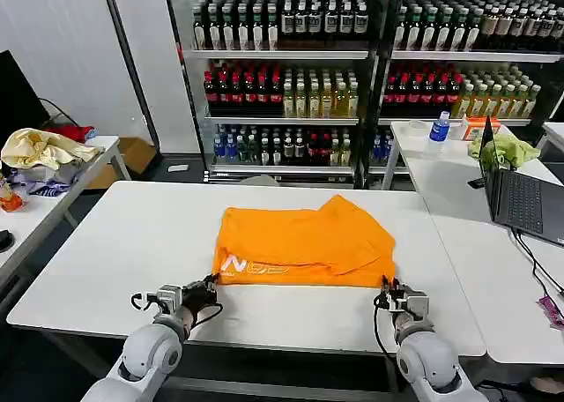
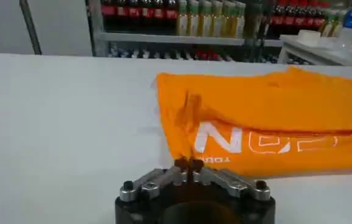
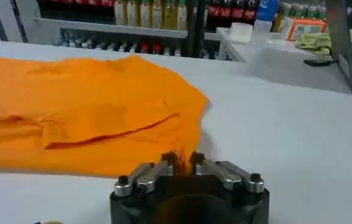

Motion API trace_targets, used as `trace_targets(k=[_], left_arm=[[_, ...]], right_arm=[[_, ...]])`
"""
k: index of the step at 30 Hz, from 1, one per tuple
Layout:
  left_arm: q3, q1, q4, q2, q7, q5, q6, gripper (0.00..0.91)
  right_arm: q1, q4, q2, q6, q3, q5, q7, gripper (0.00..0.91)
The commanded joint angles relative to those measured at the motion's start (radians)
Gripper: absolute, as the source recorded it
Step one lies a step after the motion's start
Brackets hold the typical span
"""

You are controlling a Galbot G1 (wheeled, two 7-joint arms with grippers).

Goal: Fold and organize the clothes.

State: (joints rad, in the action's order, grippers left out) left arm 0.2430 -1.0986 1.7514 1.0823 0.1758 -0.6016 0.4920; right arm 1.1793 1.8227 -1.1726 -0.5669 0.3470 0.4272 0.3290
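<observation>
The orange T-shirt [image 1: 308,243] lies partly folded on the white table [image 1: 123,243], white lettering along its near left edge. My left gripper [image 1: 210,285] sits at the shirt's near left corner, shut on a pinch of orange cloth [image 2: 188,122] that rises from the jaws. My right gripper [image 1: 390,287] is at the near right corner, its fingers closed on a bunched fold of the shirt [image 3: 182,146]. In the left wrist view the lettering [image 2: 248,139] faces up; in the right wrist view the folded top layer [image 3: 103,103] lies over the lower one.
A side table at the left [image 1: 62,168] holds pale yellow and purple cloths. At the right, another table carries a laptop [image 1: 520,199], a lime-green cloth [image 1: 504,149] and a water bottle [image 1: 438,129]. Drink shelves [image 1: 291,76] stand behind.
</observation>
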Motion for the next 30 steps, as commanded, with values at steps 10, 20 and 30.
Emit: trace_targets(k=[10,20,30], left_arm=[[0.046,-0.147,0.168,-0.017,0.003,0.002,0.012,0.020],[0.111,-0.331,0.306,-0.044,0.000,0.024,0.016,0.020],[0.173,-0.449,0.388,-0.061,0.001,0.026,0.015,0.756]], right_arm=[[0.165,0.223,0.029,-0.011,0.034,-0.019,0.009,0.000],[0.367,0.383,0.019,-0.010,0.070,-0.099,0.004,0.000],[0.496,0.455,0.024,-0.008,0.109,-0.145,-0.011,0.907]])
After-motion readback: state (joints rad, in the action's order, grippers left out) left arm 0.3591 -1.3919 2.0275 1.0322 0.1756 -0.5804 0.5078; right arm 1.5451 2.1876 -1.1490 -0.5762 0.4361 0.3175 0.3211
